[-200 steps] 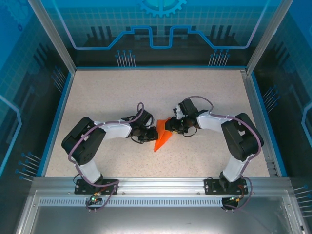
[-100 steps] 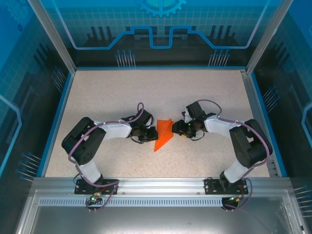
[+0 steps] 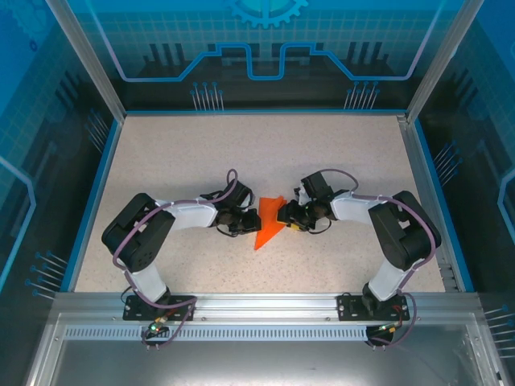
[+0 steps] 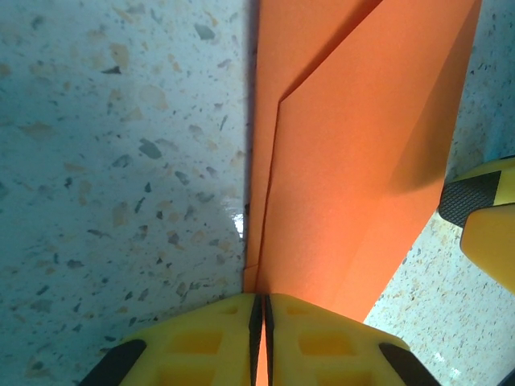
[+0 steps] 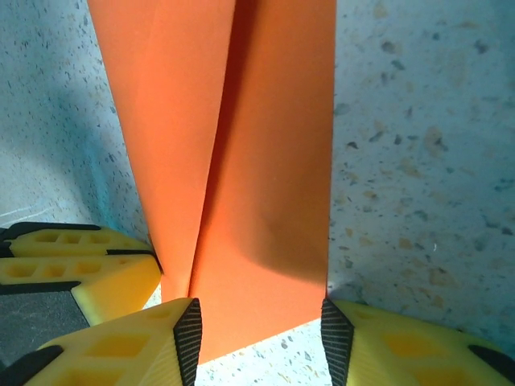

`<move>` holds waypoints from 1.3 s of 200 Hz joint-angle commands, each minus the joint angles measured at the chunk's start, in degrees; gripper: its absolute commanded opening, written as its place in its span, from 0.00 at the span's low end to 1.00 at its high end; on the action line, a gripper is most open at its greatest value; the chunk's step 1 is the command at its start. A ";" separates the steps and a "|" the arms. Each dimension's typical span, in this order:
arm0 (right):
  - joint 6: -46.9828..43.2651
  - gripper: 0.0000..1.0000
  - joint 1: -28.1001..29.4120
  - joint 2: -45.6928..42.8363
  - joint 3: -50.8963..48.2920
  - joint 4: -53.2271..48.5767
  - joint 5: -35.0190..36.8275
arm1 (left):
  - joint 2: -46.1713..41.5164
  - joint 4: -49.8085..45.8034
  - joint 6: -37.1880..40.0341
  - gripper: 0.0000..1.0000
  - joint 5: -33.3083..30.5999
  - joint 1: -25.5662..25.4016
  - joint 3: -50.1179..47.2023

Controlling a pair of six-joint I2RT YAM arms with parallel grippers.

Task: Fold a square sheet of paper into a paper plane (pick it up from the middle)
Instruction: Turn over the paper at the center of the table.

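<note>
As right fingers (image 5: 113,347) return, paper plane (image 5: 265,161) straddled

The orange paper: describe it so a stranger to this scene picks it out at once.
Start at the speckled beige table with the blue rim and go to its middle. There, between the left hand and the right hand, lies the folded bright orange paper sheet, a slim dart with its tip toward the near edge. It is the only orange thing on the table.
</note>
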 commanded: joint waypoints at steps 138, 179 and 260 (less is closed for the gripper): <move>11.65 0.46 2.32 1.73 -1.83 14.66 -2.80 | -0.12 1.07 -3.80 0.14 4.67 -0.15 -3.65; 10.49 0.53 3.31 0.79 -1.32 16.24 -4.82 | -0.06 3.23 -5.24 0.15 5.72 -0.12 -4.30; 8.10 0.53 4.65 2.21 0.67 15.17 -3.00 | -0.63 5.43 -6.75 0.15 5.50 0.01 -5.29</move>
